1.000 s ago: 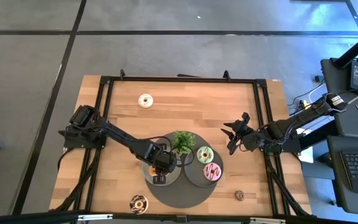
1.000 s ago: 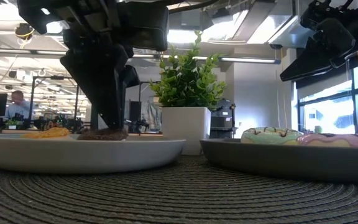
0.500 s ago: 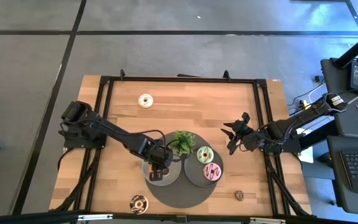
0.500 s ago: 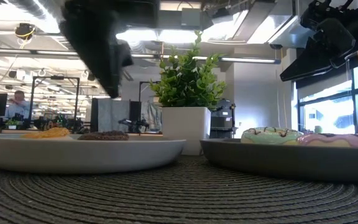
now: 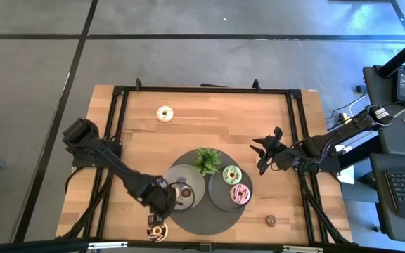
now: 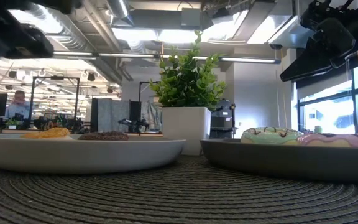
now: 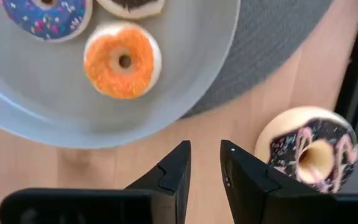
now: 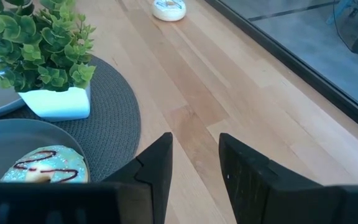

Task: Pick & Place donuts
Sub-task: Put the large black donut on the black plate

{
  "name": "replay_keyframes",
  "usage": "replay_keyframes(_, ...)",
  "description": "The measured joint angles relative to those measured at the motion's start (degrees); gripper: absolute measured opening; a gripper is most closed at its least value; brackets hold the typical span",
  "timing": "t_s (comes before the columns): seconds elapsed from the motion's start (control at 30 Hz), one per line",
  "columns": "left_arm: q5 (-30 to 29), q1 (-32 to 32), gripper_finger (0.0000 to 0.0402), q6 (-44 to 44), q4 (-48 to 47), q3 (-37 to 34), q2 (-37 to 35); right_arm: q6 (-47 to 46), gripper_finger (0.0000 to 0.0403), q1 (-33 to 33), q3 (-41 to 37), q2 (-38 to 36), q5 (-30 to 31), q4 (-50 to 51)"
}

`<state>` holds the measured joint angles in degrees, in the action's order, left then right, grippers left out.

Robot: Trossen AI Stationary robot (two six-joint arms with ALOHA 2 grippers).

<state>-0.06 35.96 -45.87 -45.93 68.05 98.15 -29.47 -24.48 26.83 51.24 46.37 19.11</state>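
Observation:
My left gripper (image 5: 166, 205) is open a little and empty, over the near left rim of the left grey plate (image 5: 195, 184); in its wrist view (image 7: 205, 149) it is above bare wood. That plate holds an orange mini (image 7: 122, 61), a purple mini (image 7: 48, 14) and a brown mini (image 6: 103, 135). A chocolate donut (image 7: 309, 152) lies flat on the table by the near edge (image 5: 157, 229). The right plate (image 5: 220, 200) holds a green donut (image 5: 231, 174) and a pink donut (image 5: 240, 194). A white donut (image 5: 164, 113) lies at the far side. My right gripper (image 5: 259, 158) waits open and empty right of the plates.
A small potted plant (image 5: 206, 160) stands on the round dark mat (image 5: 202, 219) behind the two plates. A brown mini (image 5: 271, 221) lies on the wood at the near right. Black frame rails (image 5: 295, 126) run along the table's sides.
My left gripper has risen off the brown mini on the left plate and gone toward the table's near left, toward the chocolate donut. The brown mini stays lying on the plate beside the orange one.

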Motion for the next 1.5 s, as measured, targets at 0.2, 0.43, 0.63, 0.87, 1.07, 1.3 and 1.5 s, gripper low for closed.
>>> replay_keyframes(0.2,-4.4,3.1,0.0084,-2.6,2.9,0.0,0.0,-0.3,0.0133,0.0,0.0,0.0,-1.9,0.0)
replay_keyframes(0.43,-6.0,4.0,0.0136,-6.0,3.9,0.0,0.0,-1.1,0.0133,0.0,0.0,0.0,-6.0,0.0)
replay_keyframes(0.63,-6.7,5.3,0.0198,-6.9,6.0,0.0,0.0,2.2,0.0133,0.0,0.0,0.0,-5.1,-0.1)
replay_keyframes(0.87,-7.4,5.7,0.0222,-9.9,9.5,0.0,0.0,4.5,0.0133,0.0,0.0,0.0,-3.5,-0.1)
replay_keyframes(1.07,-8.0,6.6,0.0211,-9.9,10.7,0.0,0.1,8.9,0.0133,0.4,0.0,0.0,-0.4,-0.8)
replay_keyframes(1.3,-6.4,10.6,0.0186,-9.5,11.6,0.0,2.4,9.0,0.0133,0.4,0.0,0.0,-1.4,-0.7)
replay_keyframes(1.5,-5.7,13.6,0.0164,-9.9,11.5,0.0,5.0,6.8,0.0133,0.4,0.0,0.0,-4.6,-0.5)
